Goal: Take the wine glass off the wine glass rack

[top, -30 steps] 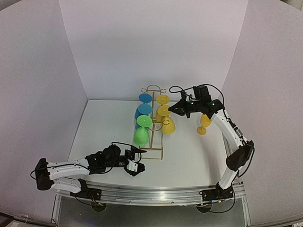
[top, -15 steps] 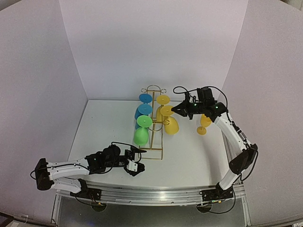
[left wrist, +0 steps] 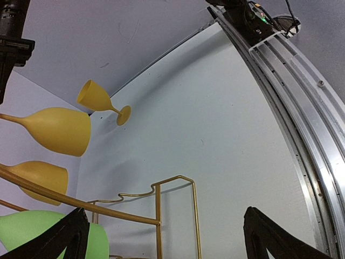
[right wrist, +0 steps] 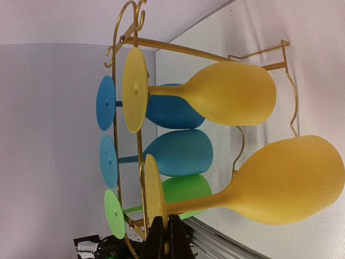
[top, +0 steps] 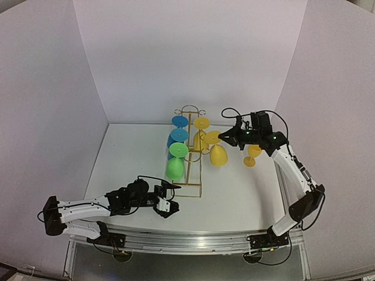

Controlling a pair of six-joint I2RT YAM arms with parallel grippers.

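Observation:
The gold wine glass rack (top: 192, 170) stands mid-table with blue, green and yellow glasses hanging on it. My right gripper (top: 223, 139) is shut on the flat foot of a yellow wine glass (top: 218, 156), which hangs bowl-down just right of the rack's right rail. In the right wrist view the fingers (right wrist: 159, 237) pinch that foot's rim, the wine glass (right wrist: 291, 181) stretches right, and a rack wire (right wrist: 141, 162) runs close behind the foot. My left gripper (top: 169, 198) is open at the rack's near end, with the rack's end loop (left wrist: 175, 186) ahead of its open jaws (left wrist: 161, 243).
Two blue glasses (top: 178, 136), a green one (top: 174, 168) and another yellow one (top: 201, 124) hang on the rack. A small yellow glass (top: 252, 155) stands on the table under my right arm. White walls close in three sides; a metal rail (top: 193, 240) lines the near edge.
My right gripper has moved right with the yellow glass, carrying it from the rack's right rail out beside the rack. The left arm has not moved.

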